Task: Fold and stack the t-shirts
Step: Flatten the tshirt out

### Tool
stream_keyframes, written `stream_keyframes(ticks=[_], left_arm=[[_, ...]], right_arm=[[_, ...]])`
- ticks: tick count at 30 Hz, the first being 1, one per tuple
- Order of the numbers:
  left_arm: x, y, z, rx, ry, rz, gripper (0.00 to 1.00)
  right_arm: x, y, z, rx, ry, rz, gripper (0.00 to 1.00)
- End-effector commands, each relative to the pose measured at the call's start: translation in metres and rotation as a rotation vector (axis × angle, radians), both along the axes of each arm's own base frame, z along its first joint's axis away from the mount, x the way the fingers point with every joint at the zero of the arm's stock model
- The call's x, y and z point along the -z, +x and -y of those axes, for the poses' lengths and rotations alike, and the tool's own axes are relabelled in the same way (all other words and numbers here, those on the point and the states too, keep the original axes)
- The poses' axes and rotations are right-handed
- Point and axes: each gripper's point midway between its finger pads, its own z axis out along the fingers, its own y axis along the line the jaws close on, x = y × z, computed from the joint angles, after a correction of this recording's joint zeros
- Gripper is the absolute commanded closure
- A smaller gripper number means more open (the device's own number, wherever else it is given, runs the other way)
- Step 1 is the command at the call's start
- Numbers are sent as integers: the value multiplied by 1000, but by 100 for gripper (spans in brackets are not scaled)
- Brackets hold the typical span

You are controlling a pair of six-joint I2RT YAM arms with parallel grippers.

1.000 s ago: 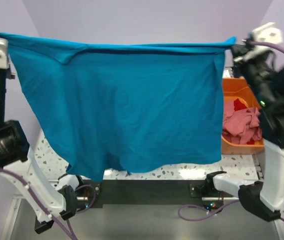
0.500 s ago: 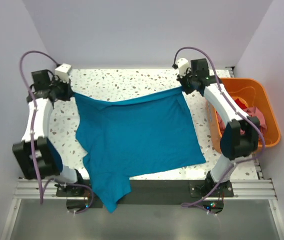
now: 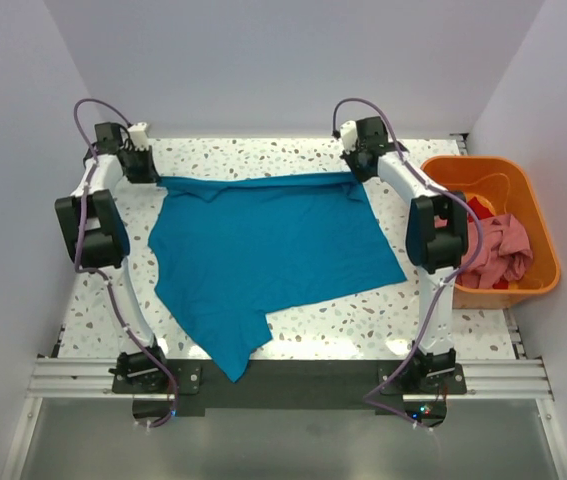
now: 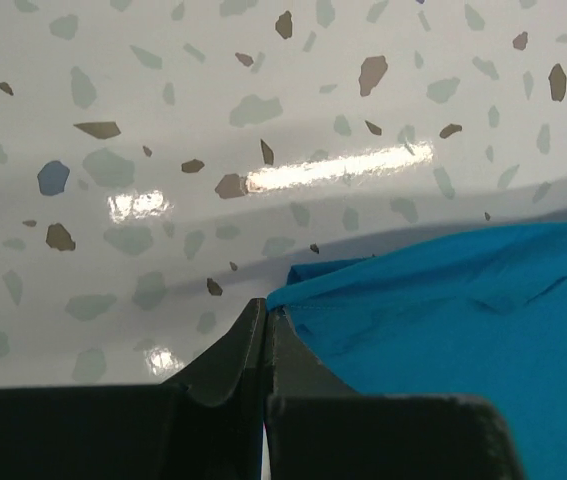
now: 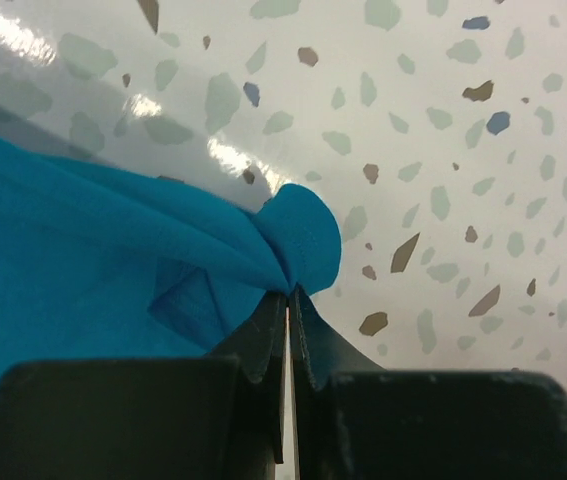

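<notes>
**A:** Where is the shirt?

**B:** A teal shirt [image 3: 268,248] lies spread nearly flat across the middle of a speckled white table [image 3: 433,310]. Its far edge runs almost straight between the two arms. Its near left corner forms a point that hangs over the table's near edge, above the dark rail [image 3: 283,380] where the arms are bolted.

**A:** What are the grippers doing?

**B:** The left gripper [image 3: 149,172] sits low at the shirt's far left corner. In the left wrist view its jaws are pressed together, with the tip of the cloth corner [image 4: 288,290] right at their point. The right gripper [image 3: 355,165] is at the far right corner. In the right wrist view its jaws pinch a bunched fold of the shirt [image 5: 298,240], which bulges out just beyond the fingertips.

**A:** What else is around?

**B:** An orange tub [image 3: 538,215] stands at the right edge of the table, just beside the right arm. Inside it lies a crumpled pink garment [image 3: 493,245] with some red cloth [image 3: 478,208] behind it. Purple cables [image 3: 88,105] loop above both arms. Pale walls close in the table at the back and sides.

**A:** Is anything in the way?

**B:** The right arm stretches along the shirt's right edge, between the shirt and the tub. The left arm runs along the table's left side, clear of the cloth except at the gripper
</notes>
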Motion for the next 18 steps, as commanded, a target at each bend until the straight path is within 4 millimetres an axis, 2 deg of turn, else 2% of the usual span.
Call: stream_keyframes(ticks=[1, 4, 5, 6, 8, 9, 10, 11, 12, 13, 14, 15, 16, 17, 18], left_arm=[[-26, 27, 8, -23, -33, 85, 100], [-33, 44, 7, -70, -52, 141, 100], [-35, 54, 5, -94, -62, 175, 100], [-35, 59, 3, -110, -65, 191, 100], [-34, 72, 0, -138, -75, 230, 96], [-33, 76, 1, -139, -77, 239, 87], [-41, 84, -2, -143, -72, 262, 76], [-42, 85, -3, -146, -66, 260, 71], [-46, 87, -4, -146, -58, 268, 66], [-54, 88, -10, -156, -32, 283, 55], [-71, 85, -14, -166, -14, 300, 51], [-79, 81, -18, -169, 3, 304, 50], [-84, 75, -21, -156, 32, 298, 48], [-99, 62, -20, -133, 57, 291, 48], [-102, 51, -19, -118, 74, 273, 45]], right_arm=[[-34, 33, 11, 75, -22, 149, 100], [-37, 49, 16, 132, -27, 214, 100], [-29, 53, 16, 149, -24, 215, 99], [-38, 62, 17, 174, -22, 249, 99], [-35, 71, 14, 194, -5, 256, 76], [-16, 75, 14, 197, -12, 227, 61], [-30, 81, 14, 201, -12, 238, 38], [-31, 83, 14, 201, -17, 231, 30], [-28, 85, 15, 205, -26, 218, 24], [-43, 84, 14, 201, -22, 218, 18], [-50, 81, 12, 195, -18, 214, 16], [-60, 78, 13, 192, -15, 217, 15], [-78, 65, 8, 157, 8, 202, 15], [-86, 56, 6, 124, 8, 191, 11], [-78, 42, 5, 97, 8, 141, 7]])
